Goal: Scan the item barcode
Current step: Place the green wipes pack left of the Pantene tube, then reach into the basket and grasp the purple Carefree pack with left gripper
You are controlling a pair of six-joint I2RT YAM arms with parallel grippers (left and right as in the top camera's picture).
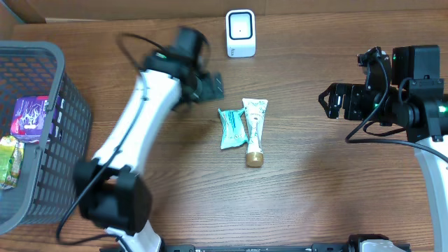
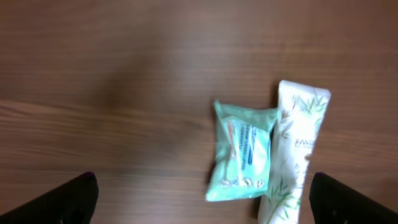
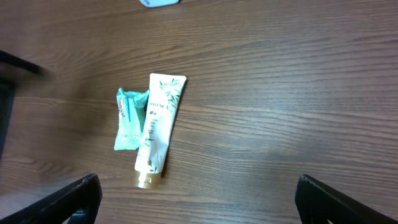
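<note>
**A:** Where are the items?

**B:** 2 lie near the middle of the table (image 1: pixel 315 196): a teal wipes pack (image 1: pixel 231 127) and a white tube (image 1: pixel 254 126). They are side by side and touching, with the tube's gold cap toward the near edge.

**A:** And the scanner?

**B:** The white scanner (image 1: pixel 240 33) stands by the far edge, well apart from both.

**A:** The arms?

**B:** The left gripper (image 1: pixel 212 87) hangs near the pack on its far-left side, jaws wide and empty. The right gripper (image 1: pixel 326 102) is toward the right edge, jaws also wide, holding nothing. A grey basket (image 1: pixel 70 119) with packets sits at the left edge.
</note>
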